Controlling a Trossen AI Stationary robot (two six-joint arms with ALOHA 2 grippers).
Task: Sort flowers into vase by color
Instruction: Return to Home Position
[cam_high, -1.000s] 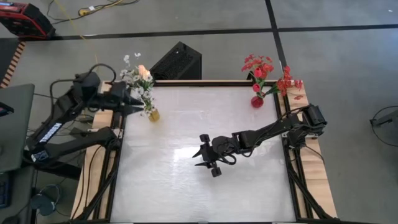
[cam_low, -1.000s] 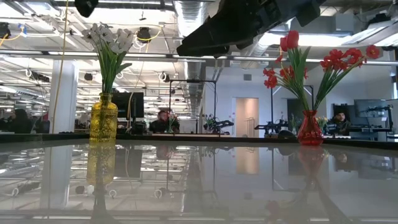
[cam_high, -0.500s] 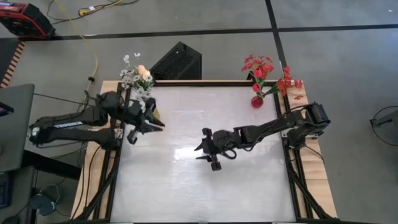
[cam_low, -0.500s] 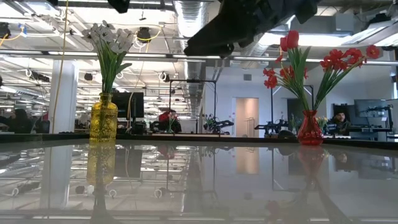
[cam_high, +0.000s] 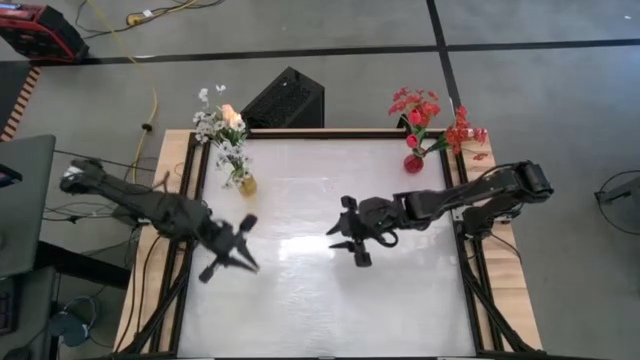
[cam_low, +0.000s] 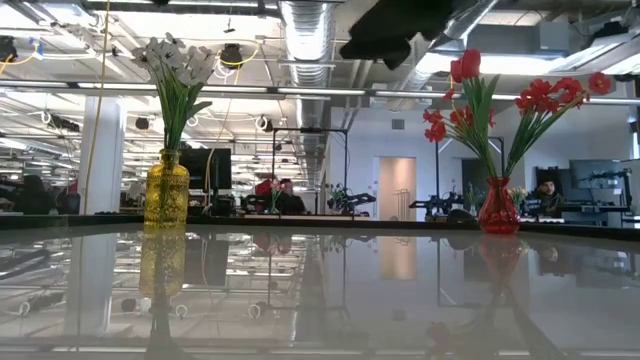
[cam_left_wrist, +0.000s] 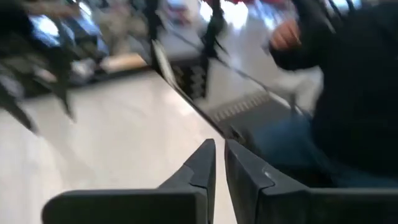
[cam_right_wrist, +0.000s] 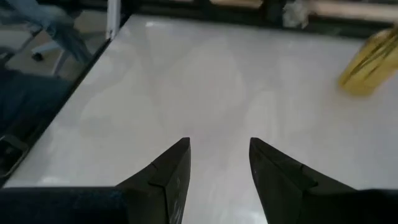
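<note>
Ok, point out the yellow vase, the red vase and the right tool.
yellow vase (cam_low: 166, 190), low view, middle of its glass body.
red vase (cam_low: 498, 210), low view, its rounded belly.
right tool (cam_right_wrist: 219, 146), right wrist view, midway between its open fingertips.

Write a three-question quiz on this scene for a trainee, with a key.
1. True or false: the right pincer holds a flower.
2. Which is nearer the red vase: the left pincer or the right pincer?
3. The white flowers stand in: A the yellow vase; B the red vase; C a pincer.
Key: 1 false, it is open and empty; 2 the right pincer; 3 A.
</note>
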